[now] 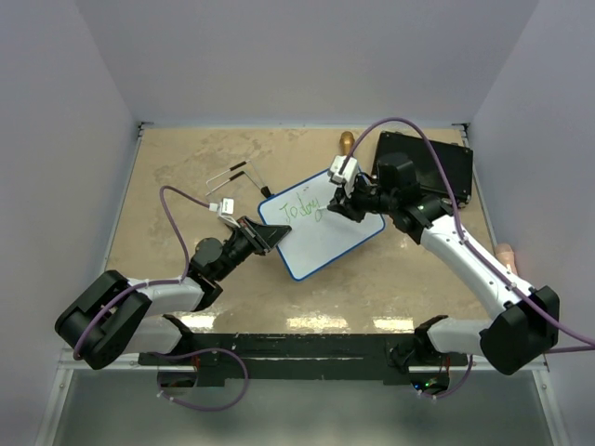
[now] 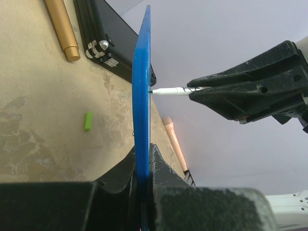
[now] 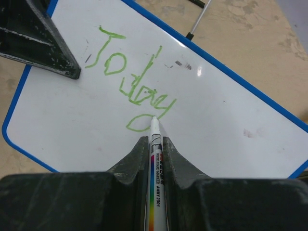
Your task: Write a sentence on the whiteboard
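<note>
Brace the flat white blue-rimmed whiteboard [image 1: 325, 237], at the middle of the tan desk [image 1: 177, 177], with the left gripper [image 2: 143, 161] clamped on its left edge. Press the slim white marker [image 3: 154, 127] lightly (pinched in the closed right gripper [image 3: 154, 144]), finishing the tail of the "y" in the green word "Today" [image 3: 130, 86].

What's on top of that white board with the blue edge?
Green writing reading roughly "Today", with the marker tip resting on it, held by the right claw. The left claw covers part of the left edge of the whiteboard, so anything there is hidden.
</note>
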`<state>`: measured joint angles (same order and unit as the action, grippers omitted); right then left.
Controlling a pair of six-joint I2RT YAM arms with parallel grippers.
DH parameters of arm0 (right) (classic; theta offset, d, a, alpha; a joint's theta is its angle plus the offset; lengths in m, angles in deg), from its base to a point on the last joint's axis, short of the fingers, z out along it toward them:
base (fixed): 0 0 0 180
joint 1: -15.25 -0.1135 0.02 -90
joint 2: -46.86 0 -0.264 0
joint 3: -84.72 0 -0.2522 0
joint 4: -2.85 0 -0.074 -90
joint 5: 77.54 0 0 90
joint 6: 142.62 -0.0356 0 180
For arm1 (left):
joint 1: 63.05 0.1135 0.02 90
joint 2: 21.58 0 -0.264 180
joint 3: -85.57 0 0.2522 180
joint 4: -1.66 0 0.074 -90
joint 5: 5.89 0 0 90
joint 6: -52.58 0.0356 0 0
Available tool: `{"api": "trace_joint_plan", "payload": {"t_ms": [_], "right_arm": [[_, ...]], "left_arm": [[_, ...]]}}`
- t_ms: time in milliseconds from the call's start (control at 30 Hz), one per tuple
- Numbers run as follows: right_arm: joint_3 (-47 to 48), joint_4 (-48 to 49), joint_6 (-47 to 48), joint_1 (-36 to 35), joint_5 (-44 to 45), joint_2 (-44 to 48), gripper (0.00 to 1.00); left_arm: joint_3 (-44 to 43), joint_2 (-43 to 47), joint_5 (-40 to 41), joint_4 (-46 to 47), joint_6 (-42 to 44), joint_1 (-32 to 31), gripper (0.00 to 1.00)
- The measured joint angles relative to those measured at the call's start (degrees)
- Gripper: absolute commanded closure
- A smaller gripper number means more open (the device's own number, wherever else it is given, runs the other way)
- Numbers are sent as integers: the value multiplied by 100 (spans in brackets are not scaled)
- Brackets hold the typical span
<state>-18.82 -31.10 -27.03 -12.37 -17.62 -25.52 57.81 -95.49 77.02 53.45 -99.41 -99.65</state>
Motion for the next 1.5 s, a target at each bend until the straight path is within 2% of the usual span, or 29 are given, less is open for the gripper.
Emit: {"api": "trace_joint_plan", "payload": {"t_ms": [233,467,833,1500], "right_arm": [[199,-9,-72,531,-52,184,100],[455,15,-83,680,-448,715,100],[455,37,-142,903,-763,437,100],[426,42,-87,1012,-1150,461,100]], "left_arm": [[9,13,-24,109,-7,15,100],[48,44,-31,125,-26,17,100],[74,116,-44,125,-44,22,100],[79,184,-111,125,-105,59,100]]}}
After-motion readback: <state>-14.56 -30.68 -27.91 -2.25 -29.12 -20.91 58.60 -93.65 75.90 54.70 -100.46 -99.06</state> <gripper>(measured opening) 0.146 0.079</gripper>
